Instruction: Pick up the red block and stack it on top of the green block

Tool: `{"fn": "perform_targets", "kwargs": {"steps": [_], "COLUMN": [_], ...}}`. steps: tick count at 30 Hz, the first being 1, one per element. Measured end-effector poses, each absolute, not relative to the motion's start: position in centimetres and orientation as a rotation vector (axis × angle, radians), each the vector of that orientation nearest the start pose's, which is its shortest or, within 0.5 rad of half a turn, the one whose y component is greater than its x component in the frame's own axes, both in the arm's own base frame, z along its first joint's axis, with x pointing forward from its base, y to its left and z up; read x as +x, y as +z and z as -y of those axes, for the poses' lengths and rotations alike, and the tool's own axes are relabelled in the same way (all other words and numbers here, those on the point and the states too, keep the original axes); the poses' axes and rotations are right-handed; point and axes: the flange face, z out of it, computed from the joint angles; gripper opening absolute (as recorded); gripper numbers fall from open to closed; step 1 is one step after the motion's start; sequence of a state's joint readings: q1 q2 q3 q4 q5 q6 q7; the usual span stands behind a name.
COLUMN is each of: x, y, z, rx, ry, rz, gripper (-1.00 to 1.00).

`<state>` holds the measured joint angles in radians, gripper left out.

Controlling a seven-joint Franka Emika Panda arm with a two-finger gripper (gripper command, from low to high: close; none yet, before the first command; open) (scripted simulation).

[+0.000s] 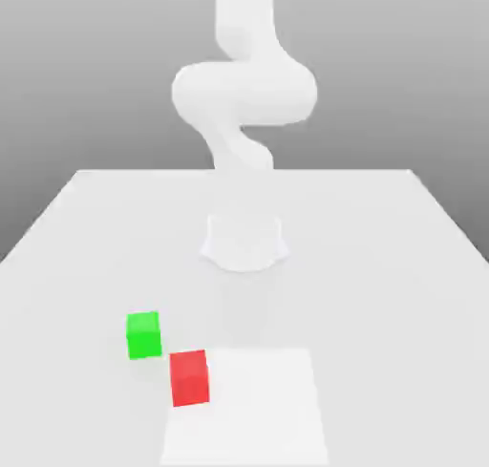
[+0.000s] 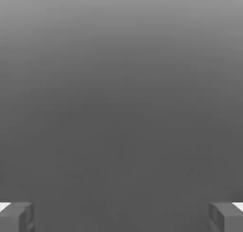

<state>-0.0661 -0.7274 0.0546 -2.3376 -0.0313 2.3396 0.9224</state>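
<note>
The red block (image 1: 189, 377) stands on the white table (image 1: 382, 265) near its front edge, towards the exterior view's left. The green block (image 1: 143, 334) sits just behind it and further to the left, a small gap apart. In the hand view my gripper (image 2: 121, 217) is open, with its two grey fingertips (image 2: 16, 217) far apart and nothing between them. Beyond them lies only a plain grey background. The white arm (image 1: 244, 93) rises from its base (image 1: 244, 241) at the table's middle and bends upward out of the exterior view.
A brighter white square patch (image 1: 253, 408) lies flat on the table at the front, with the red block at its left edge. The table's edges run along both sides of the exterior view.
</note>
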Motion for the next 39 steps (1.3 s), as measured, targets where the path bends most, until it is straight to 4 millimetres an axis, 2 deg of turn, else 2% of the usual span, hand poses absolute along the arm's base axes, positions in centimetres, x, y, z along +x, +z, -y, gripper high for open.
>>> {"fn": "perform_targets", "kwargs": {"steps": [5, 8, 11, 17, 23, 26, 28, 39], "x": [42.4, 44.1, 45.0, 44.4, 41.4, 39.4, 39.0, 38.9], "y": [57.6, 51.8, 46.0, 35.1, 25.9, 22.4, 21.0, 15.0], "z": [0.9, 2.2, 3.8, 6.5, 7.9, 7.9, 7.7, 7.6], "rx": [-2.390, -2.332, -2.251, -2.023, -1.711, -1.528, -1.469, -1.450], "ry": [-0.841, -0.751, -0.652, -0.431, -0.184, -0.054, -0.015, -0.002], "rz": [-1.570, -1.776, -1.974, -2.332, -2.628, -2.744, -2.773, -2.782], "gripper": [0.00, 0.00, 0.00, 0.00, 0.00, 0.00, 0.00, 0.00]}}
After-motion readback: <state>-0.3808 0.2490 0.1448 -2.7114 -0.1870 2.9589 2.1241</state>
